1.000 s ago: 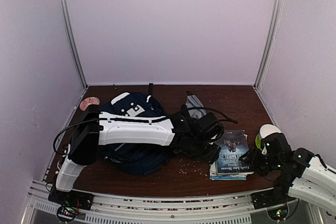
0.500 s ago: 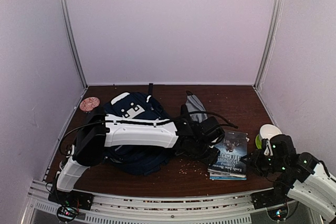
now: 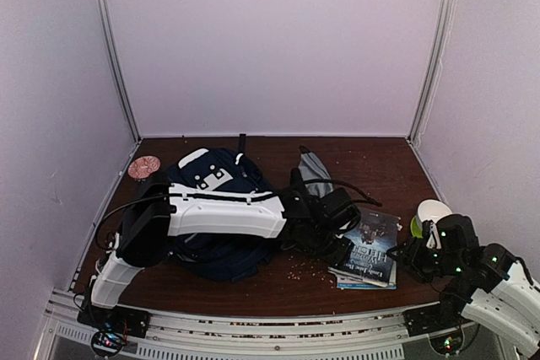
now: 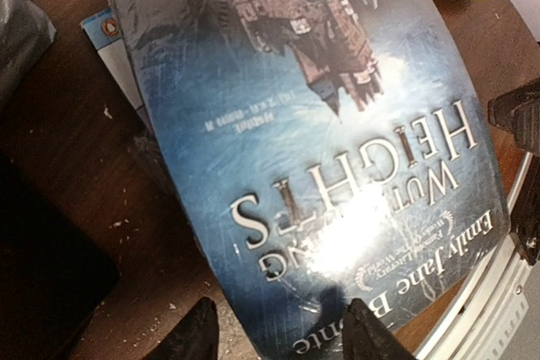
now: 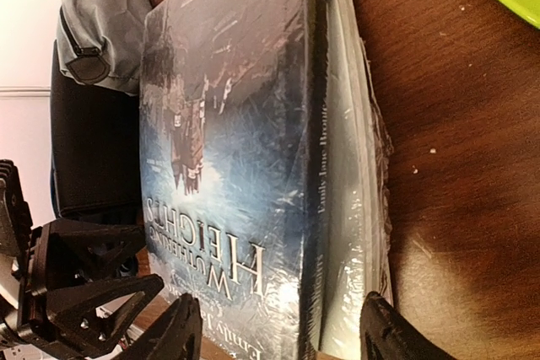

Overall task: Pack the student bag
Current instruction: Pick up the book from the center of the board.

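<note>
Left gripper (image 4: 283,335), jaws wide, straddles the paperback (image 4: 312,166) near the front edge of the table (image 3: 388,166); right gripper (image 5: 278,330), less widely spread, brackets its spine, seemingly to lift it toward the student bag (image 3: 211,166) at the left edge.

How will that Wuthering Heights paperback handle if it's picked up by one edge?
The paperback shows strong glare, so it is probably slick. Its cover looks slightly bowed, so it will likely flex when lifted. It rests on another book, so pushing may drag both.
</note>
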`<state>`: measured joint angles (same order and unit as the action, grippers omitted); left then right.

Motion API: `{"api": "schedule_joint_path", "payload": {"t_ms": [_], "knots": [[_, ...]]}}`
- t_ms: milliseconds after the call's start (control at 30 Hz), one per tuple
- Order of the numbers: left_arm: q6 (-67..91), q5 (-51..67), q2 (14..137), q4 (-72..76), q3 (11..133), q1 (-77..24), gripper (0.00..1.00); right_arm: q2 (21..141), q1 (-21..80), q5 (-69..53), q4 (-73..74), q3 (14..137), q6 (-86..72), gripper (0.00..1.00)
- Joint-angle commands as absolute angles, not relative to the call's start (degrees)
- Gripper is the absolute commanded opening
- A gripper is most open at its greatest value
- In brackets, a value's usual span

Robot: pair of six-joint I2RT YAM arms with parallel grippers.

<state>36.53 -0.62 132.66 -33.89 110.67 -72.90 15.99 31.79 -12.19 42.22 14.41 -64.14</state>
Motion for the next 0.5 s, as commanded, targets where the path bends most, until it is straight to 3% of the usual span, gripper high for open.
{"api": "schedule_joint_path", "payload": {"t_ms": [0, 167, 467], "knots": [[37.46, -1.96, 129.51, -32.65, 108.32, -72.72, 0.89, 18.05, 31.76, -9.70, 42.21, 14.89, -62.80, 0.64], [39.54, 1.11, 128.86, -32.18, 106.12, -71.79, 0.96, 20.53, 31.82, -9.20, 39.10, 13.84, -62.36, 0.63], [42.55, 13.11, 128.58, -23.14, 101.76, -70.23, 0.96, 26.00, 31.89, -12.14, 31.97, 13.07, -61.89, 0.61]]}}
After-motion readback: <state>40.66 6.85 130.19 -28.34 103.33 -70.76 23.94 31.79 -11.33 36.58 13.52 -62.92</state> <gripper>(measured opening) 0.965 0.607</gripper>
